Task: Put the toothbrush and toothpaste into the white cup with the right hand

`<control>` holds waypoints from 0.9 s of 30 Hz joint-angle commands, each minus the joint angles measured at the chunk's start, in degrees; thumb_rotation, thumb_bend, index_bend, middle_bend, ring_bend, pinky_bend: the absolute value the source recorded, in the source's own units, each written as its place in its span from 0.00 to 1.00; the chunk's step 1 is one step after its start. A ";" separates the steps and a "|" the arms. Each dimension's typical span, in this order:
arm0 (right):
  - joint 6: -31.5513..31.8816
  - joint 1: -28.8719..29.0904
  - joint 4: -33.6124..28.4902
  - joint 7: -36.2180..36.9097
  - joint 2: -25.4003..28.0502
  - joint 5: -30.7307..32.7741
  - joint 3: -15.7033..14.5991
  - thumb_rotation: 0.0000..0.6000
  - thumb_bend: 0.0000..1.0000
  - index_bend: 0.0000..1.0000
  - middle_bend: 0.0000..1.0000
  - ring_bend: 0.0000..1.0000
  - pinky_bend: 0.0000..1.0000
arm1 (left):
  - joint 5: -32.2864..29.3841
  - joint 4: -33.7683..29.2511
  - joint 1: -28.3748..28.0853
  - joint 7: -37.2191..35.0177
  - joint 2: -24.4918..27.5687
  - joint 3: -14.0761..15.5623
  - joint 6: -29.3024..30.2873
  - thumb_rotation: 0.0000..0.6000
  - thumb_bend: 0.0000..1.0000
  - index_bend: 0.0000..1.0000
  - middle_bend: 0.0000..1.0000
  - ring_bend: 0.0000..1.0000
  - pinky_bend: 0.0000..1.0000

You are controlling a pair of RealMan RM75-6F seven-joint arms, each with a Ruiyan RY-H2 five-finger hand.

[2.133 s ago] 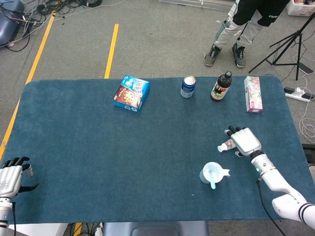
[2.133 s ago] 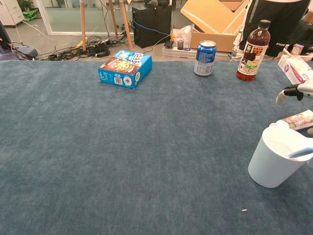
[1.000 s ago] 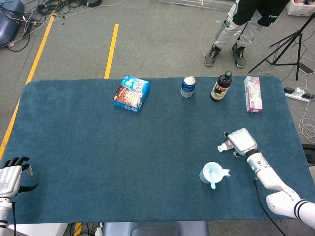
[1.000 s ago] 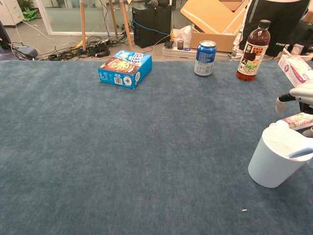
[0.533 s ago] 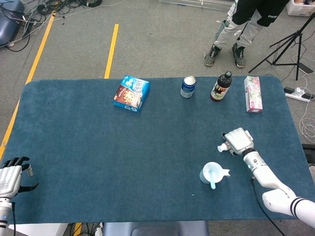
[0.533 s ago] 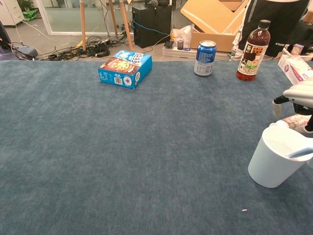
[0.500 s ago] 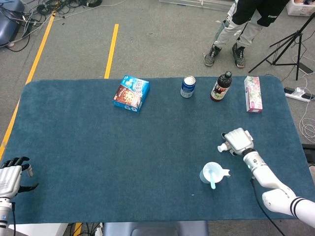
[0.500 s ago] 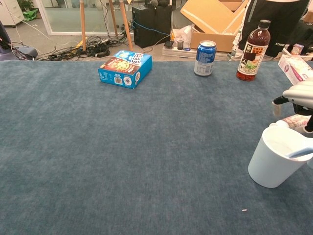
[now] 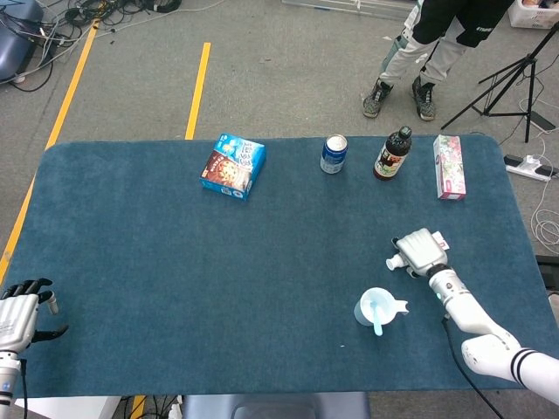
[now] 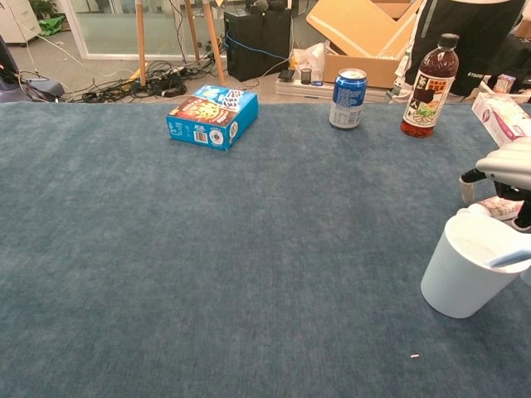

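My right hand (image 9: 420, 251) sits over the toothpaste (image 10: 499, 206) – my fingers curl down around the tube, but I cannot tell if I grip it yet. The tube lies on the blue table (image 9: 157, 262), just behind the white cup (image 10: 469, 265). The toothbrush (image 9: 376, 318) is in the cup already. My left hand (image 9: 19, 316) rests at the near corner – holding nothing, fingers apart.

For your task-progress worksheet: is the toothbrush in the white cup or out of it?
In. The toothbrush stands in the white cup, its handle leaning over the rim in the head view.
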 commanded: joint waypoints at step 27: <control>0.90 0.28 0.38 0.52 -0.48 0.71 -0.43 1.00 0.18 0.60 1.00 1.00 1.00 | 0.07 0.04 0.03 -0.11 0.05 0.03 -0.05 1.00 0.00 0.59 0.25 0.19 0.20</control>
